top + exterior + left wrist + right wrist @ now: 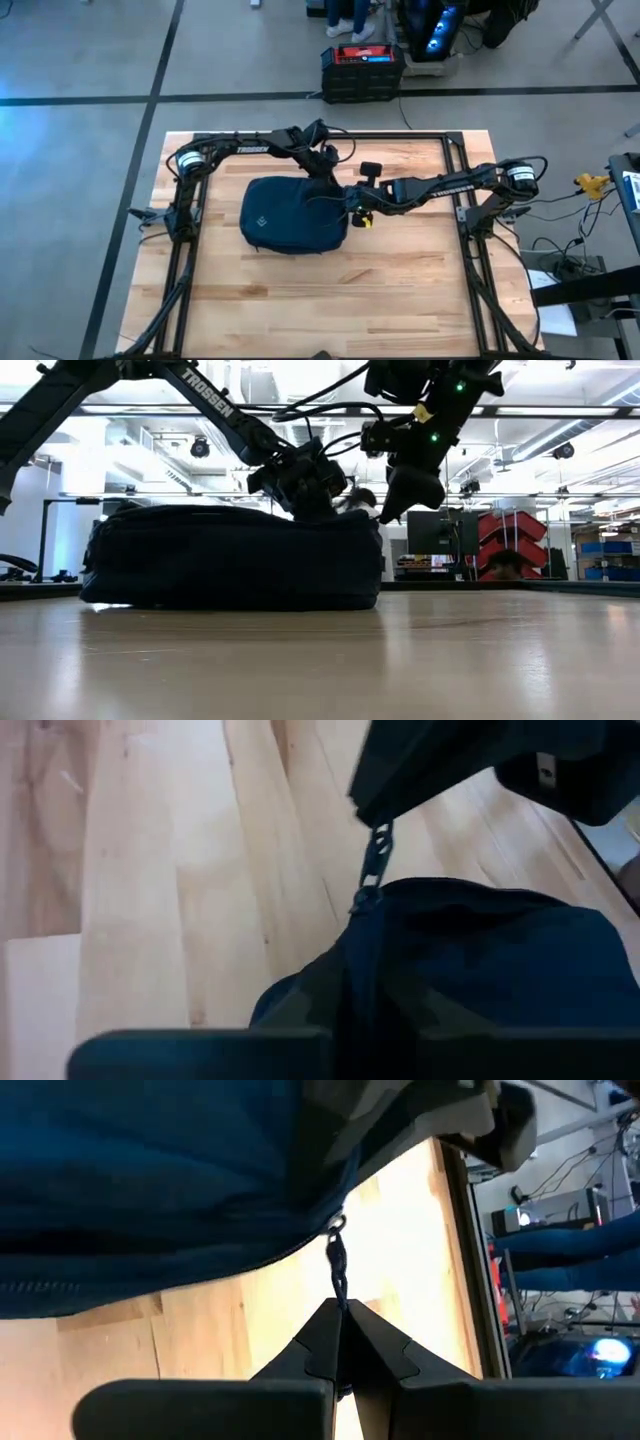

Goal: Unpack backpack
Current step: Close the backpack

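The dark navy backpack (290, 215) lies flat on the wooden table (330, 300), its pale logo (259, 222) facing up. My left gripper (325, 180) comes from the far left. It sits shut on top of the pack's right end (312, 508). My right gripper (340, 1312) reaches in from the right and is shut on the zipper pull (338, 1280), just off that same end of the backpack. In the left wrist view the right gripper (372, 815) shows with the pull stretched below it. My left gripper is closed on the backpack's fabric (370, 1010) at its right end, beside the zipper, slanting down from the far left. Bunched cloth hides the fingertips, so I cannot tell how many layers they hold. The backpack stays on the table. My right gripper pinches the zipper pull's free end (340, 1302) between its two fingertips, slanting down from the table's right. The pull runs straight and taut from the fingers to the slider (335, 1230) on the backpack's edge.
A black metal frame (460, 200) runs along the table's sides and far edge. A black box with a red top (362, 68) stands on the floor beyond the far edge. Bare wood lies on the near side of the backpack.
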Controlling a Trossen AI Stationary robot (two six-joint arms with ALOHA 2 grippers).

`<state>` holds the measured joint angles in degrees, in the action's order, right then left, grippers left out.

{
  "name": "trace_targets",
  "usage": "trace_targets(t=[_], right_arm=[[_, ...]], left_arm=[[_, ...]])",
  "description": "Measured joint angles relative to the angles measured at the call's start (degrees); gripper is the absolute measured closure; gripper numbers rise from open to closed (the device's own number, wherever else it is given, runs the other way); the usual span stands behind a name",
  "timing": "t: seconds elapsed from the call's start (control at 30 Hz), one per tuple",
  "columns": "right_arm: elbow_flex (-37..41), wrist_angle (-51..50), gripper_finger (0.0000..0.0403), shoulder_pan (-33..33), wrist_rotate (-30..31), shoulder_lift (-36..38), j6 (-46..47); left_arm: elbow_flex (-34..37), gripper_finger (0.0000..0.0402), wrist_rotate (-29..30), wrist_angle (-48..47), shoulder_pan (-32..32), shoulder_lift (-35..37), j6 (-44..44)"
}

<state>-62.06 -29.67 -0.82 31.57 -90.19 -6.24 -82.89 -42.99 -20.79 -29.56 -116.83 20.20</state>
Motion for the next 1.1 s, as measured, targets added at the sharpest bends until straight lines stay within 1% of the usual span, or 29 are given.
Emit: trace_targets(t=[0.17,0.33,0.37,0.43,0.53,0.6,0.73,0.8,0.87,0.9,1.0,1.1], right_arm=[[0.2,-1.0,0.0403,1.9,0.7,0.3,4.3],[0.5,-1.7,0.0403,3.6,0.4,0.4,6.6],[0.6,-2.0,0.0403,3.9,0.0,0.4,6.8],[0.7,-2.3,0.0403,4.7,-0.5,0.4,7.8],[0.7,-2.3,0.0403,6.7,-1.8,0.4,9.8],[0.7,-2.1,0.0403,8.3,-2.4,0.4,11.5],[0.7,-0.5,0.0403,11.2,-0.6,0.4,14.2],[1.0,0.2,0.0402,12.1,-2.9,0.4,14.1],[1.5,4.1,0.0402,12.4,-4.0,0.3,12.6],[2.1,6.2,0.0402,11.9,-3.3,0.3,11.3],[4.3,12.5,0.0402,9.3,-2.4,0.2,7.1],[6.5,15.5,0.0402,5.4,-3.7,0.1,4.8]], left_arm=[[0.0,0.0400,0.4,-0.9,-2.0,2.5,-0.8],[0.1,0.0401,-1.8,-2.6,-3.9,6.1,-0.2],[0.1,0.0401,-1.2,-3.7,-4.2,6.9,0.6],[0.1,0.0401,2.0,-5.6,-4.9,8.2,1.4],[0.1,0.0401,6.4,-9.3,-7.8,10.0,1.9],[0.1,0.0401,8.0,-11.6,-10.5,10.8,1.8],[0.9,0.0401,8.5,-15.7,-15.6,12.5,0.1],[2.9,0.0401,10.2,-15.8,-17.8,13.4,-1.0],[6.3,0.0402,12.3,-15.0,-19.3,14.9,-2.6],[8.2,0.0402,13.0,-14.0,-19.5,15.8,-3.4],[15.8,0.0402,14.8,-10.0,-19.0,20.0,-6.1],[24.9,0.0401,15.3,-5.3,-18.5,25.7,-11.4]])
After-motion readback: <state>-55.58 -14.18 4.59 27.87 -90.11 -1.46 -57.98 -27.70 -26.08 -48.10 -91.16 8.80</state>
